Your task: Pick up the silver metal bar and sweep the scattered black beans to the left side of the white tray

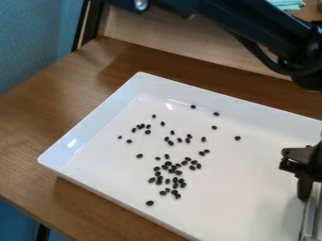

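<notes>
Small black beans (179, 172): scattered over the floor of a white rectangular tray (245, 197), most densely around the middle of the visible floor, more sparsely toward the far and left walls. Tray: set at an angle on a brown wooden desk (37, 155). Tool (305, 188): at the right edge of the view, over the right part of the tray, well apart from the main cluster. Degree of opening: impossible to tell. Directly below the tool: a long, narrow grey object (310, 216); grip on same: impossible to confirm. Black arm (252, 21): across the upper right. At the top right: teal cloth (286, 4). At the upper left: blue wall (25, 42).
</notes>
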Robot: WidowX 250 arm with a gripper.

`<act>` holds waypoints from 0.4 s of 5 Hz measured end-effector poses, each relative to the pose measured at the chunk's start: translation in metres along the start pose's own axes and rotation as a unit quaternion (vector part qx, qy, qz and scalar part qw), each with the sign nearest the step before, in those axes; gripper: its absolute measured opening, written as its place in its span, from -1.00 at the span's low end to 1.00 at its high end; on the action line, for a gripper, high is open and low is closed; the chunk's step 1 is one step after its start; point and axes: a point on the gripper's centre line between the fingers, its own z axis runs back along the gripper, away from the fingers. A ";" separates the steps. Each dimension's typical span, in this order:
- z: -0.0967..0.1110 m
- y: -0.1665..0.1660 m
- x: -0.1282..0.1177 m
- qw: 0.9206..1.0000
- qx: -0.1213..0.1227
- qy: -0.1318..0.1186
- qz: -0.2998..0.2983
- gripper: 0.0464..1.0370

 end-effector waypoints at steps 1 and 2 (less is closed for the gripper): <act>-0.002 0.010 0.002 1.000 -0.002 0.012 0.005 -0.32; 0.005 0.045 0.006 0.999 0.009 0.029 0.010 -0.32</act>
